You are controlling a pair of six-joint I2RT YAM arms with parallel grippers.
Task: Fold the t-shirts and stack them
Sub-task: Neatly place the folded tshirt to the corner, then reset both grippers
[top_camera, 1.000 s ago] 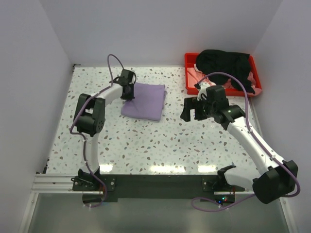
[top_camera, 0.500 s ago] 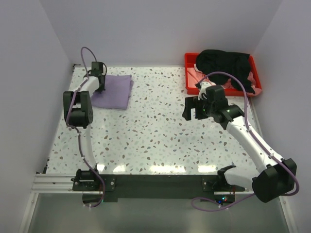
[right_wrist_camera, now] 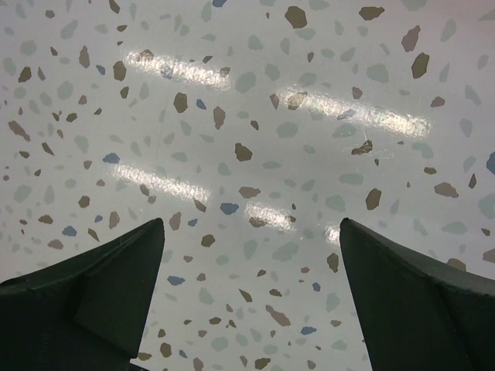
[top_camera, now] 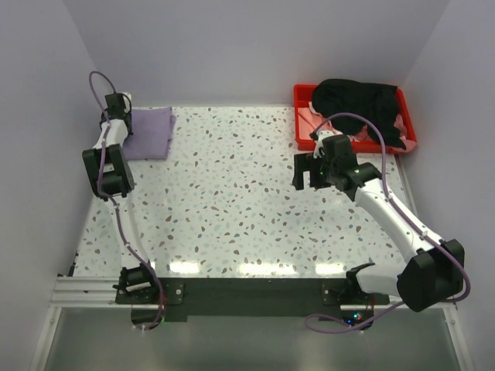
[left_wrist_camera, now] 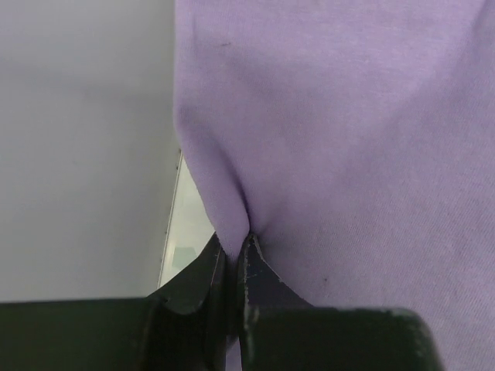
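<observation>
The folded lavender t-shirt [top_camera: 149,133] lies at the far left corner of the table and fills the left wrist view [left_wrist_camera: 348,139]. My left gripper [top_camera: 118,116] is shut on a pinch of its edge [left_wrist_camera: 232,239], next to the left wall. The black t-shirt [top_camera: 360,100] is heaped over the red tray [top_camera: 300,124] at the far right, with the pale pink t-shirt [top_camera: 319,117] under it. My right gripper [top_camera: 308,171] is open and empty above bare speckled table [right_wrist_camera: 251,224], just in front of the tray's near left corner.
The left wall [top_camera: 46,139] stands right beside my left gripper. The back wall runs behind the tray. The right arm's purple cable [top_camera: 363,124] loops over the tray's near side.
My left gripper has dragged the folded lavender t-shirt from the table's middle back to the far left corner. My right gripper has barely moved.
</observation>
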